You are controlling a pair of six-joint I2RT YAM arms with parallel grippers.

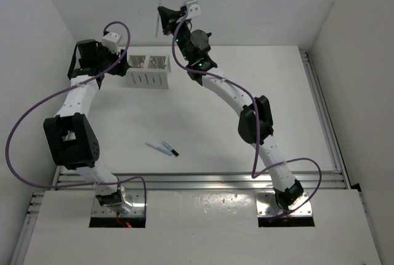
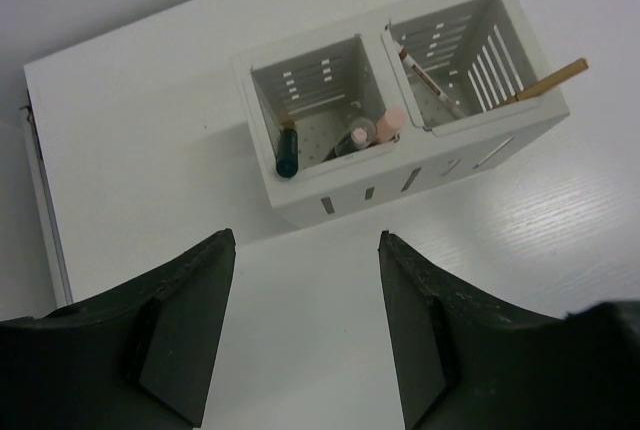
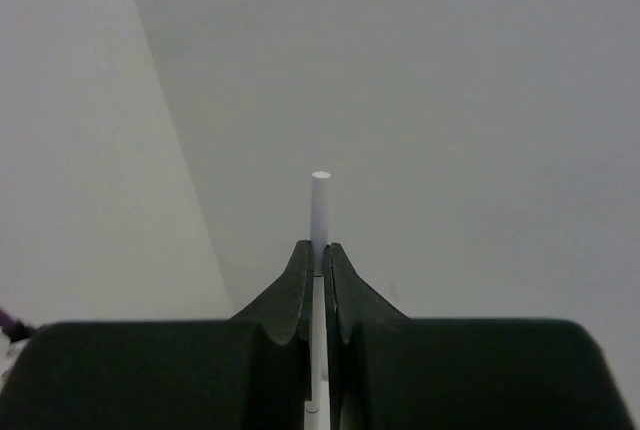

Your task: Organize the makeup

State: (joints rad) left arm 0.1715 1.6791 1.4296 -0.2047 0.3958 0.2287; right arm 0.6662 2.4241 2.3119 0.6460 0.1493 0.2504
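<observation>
Left gripper (image 2: 305, 242) was spread wide, held nothing, just beside white box (image 2: 330, 205). Box's left part held dark stick (image 2: 287, 153) and pink stick (image 2: 393, 120). Right part held tan stick (image 2: 548, 80). Pale stick (image 1: 154, 147) and black-tipped stick (image 1: 170, 149) lay side by side on table (image 1: 191, 114). Right gripper (image 3: 318, 250) pinched thin white stick (image 3: 320, 205), up high.
</observation>
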